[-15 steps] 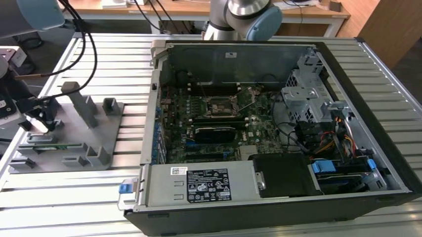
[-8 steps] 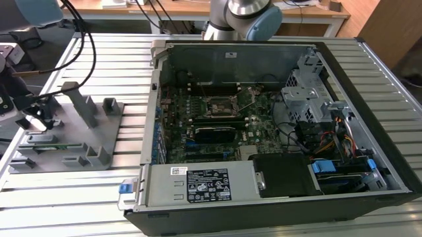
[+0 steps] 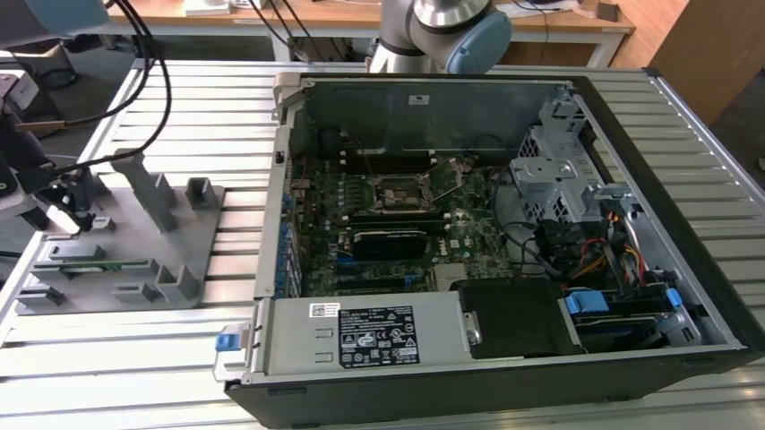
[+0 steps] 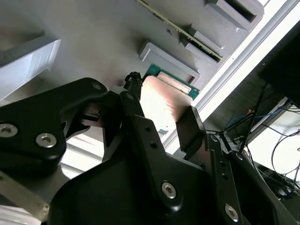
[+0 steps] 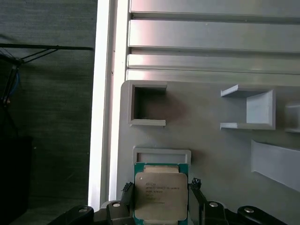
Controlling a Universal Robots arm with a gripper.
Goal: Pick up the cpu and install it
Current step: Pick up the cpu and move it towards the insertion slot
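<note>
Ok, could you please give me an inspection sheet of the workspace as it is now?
Surface: slatted metal table, carrying a grey fixture tray and an open computer case.
Job's things: the cpu is held in the gripper just above its grey holder on the tray; the socket on the motherboard looks empty.
Clutter: a green memory stick in a tray slot.
Grippers: the gripper is astride the cpu, low over the tray; it is gripping it.
Cables: black cables hang at the exterior view's left; coloured wires lie inside the case.
Surroundings: a wooden desk behind the table.
</note>
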